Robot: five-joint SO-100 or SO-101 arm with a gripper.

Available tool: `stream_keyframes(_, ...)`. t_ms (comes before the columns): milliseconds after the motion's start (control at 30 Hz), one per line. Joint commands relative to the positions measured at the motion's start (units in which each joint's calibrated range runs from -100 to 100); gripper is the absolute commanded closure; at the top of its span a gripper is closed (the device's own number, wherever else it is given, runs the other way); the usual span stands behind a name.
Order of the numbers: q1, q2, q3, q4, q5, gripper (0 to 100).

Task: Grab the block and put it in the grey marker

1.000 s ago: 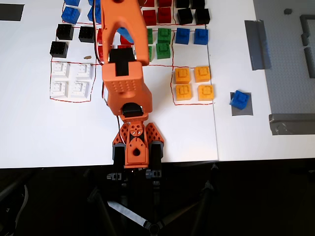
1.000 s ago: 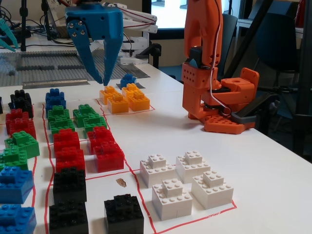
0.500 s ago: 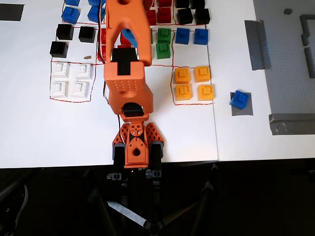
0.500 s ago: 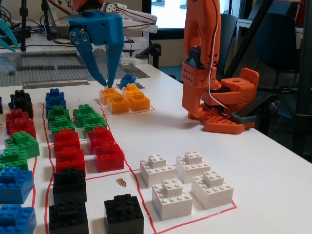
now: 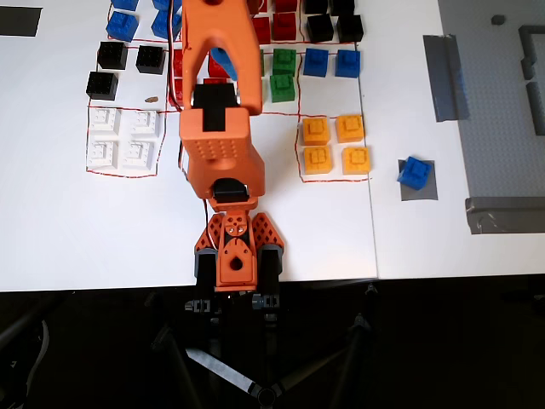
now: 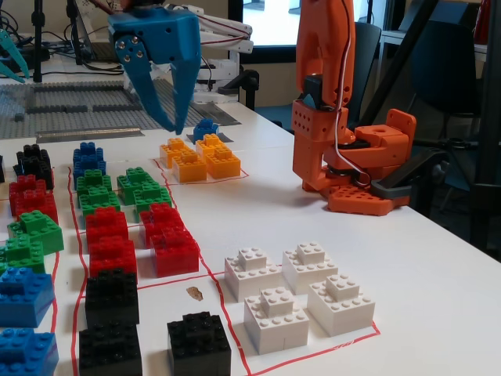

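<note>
White tabletop under bright light, with red-outlined bays of bricks, seen from overhead and from a low fixed camera. Going left to right in the overhead view: white bricks [image 5: 123, 136] in a bay toward the left edge, black bricks [image 5: 124, 61] above them near the far edge, then the orange arm [image 5: 220, 128] rising from its base at the near edge and covering the middle rows. Right of that, green bricks [image 5: 283, 73], yellow bricks [image 5: 335, 145] in their own bay, then the block [image 5: 415, 171] sitting on the grey marker [image 5: 420, 189] near the right edge, turned slightly askew and covering the marker's upper part. Further right, a grey tape strip [image 5: 445, 77] on a grey studded plate.

In the fixed view, gripper [image 6: 174, 125] hanging above the coloured rows, blue fingers shut, holding nothing, well apart from the block [image 6: 205, 128] behind the yellow bricks [image 6: 200, 160].

Judged from this: placement looks done, block released on the marker, arm pulled clear. Next move calls for little beyond retreating to rest, or straightening the block if square seating matters.

No brand, label or readable writing anywhere.
</note>
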Motion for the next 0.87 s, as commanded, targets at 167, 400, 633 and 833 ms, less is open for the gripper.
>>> stream_keyframes(167,1.1,-8.3,-2.6,0.6,0.3,100)
stream_keyframes(400,0.7,-8.0,-2.7,0.6,0.1,100)
stream_keyframes(633,0.4,-7.9,-2.7,0.6,0.1,100)
stream_keyframes(833,0.3,-7.6,-3.0,0.6,0.1,100)
